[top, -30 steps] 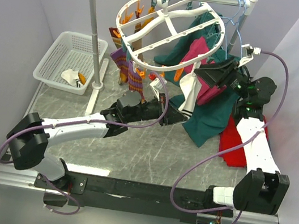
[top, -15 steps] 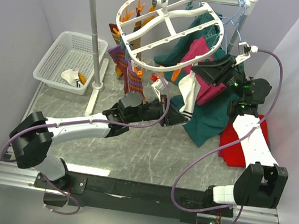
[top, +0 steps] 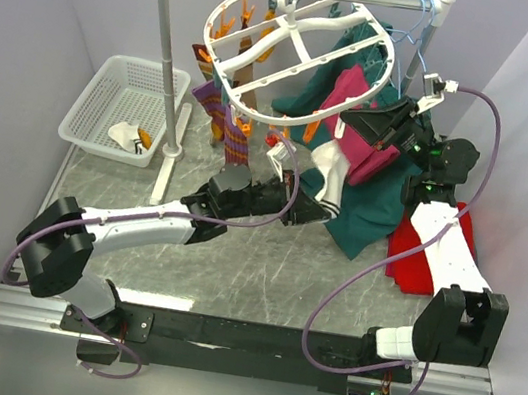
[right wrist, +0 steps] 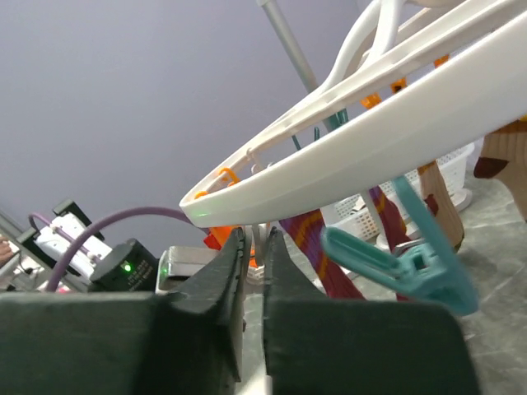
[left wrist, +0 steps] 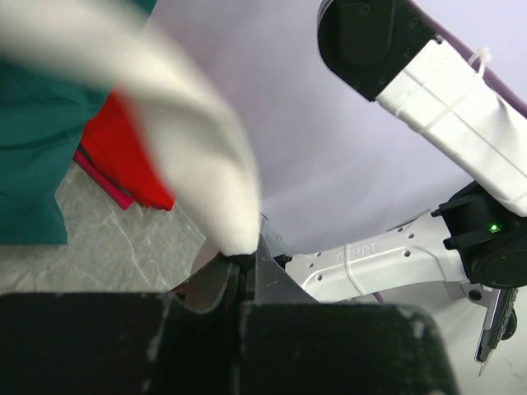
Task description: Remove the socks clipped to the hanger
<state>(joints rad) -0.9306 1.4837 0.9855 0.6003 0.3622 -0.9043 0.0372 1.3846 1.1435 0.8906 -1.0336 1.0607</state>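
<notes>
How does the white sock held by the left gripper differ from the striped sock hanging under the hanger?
Colour: the white sock is white with dark bands at one end; the striped sock is maroon with orange stripes.
Grip: the left gripper pinches the white sock's tip; nothing touches the striped sock.
Place: in the top view the white sock hangs beside the green clothes, to the right of the striped sock.
Both hang below the hanger's rim.

The left arm (top: 137, 227) and right arm (top: 447, 254) wear white shells between chunky black joints; purple cables (top: 348, 303) trail from them (a green light (left wrist: 492, 228) glows on one joint).
</notes>
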